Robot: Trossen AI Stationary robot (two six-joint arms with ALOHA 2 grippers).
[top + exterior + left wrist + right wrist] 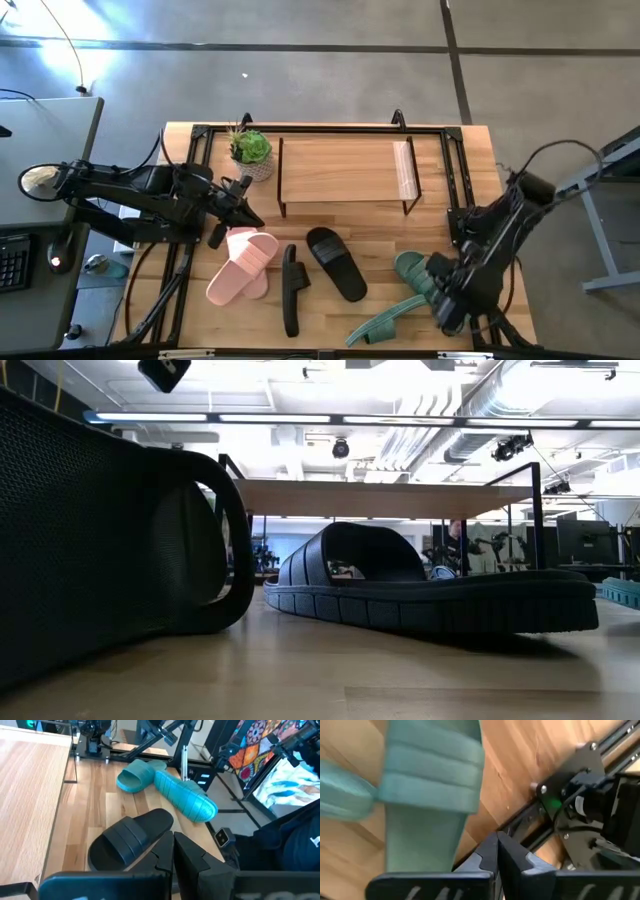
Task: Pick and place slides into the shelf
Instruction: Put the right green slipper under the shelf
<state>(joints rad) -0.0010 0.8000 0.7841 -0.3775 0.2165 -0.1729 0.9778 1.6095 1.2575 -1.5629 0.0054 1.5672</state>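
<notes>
Closed left fingers (173, 851), black slide (131, 839), two green slides (167, 789)

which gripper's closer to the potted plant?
Left. The left gripper sits just below the potted plant; the right gripper is at the far corner, over the green slides.

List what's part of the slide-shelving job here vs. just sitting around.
Job:
- pink slides
- black slides: one flat, one on edge
- green slides
- shelf, nothing on it
- left gripper and right gripper, both with jaws shut, holding nothing

Lying about:
- potted plant
</notes>
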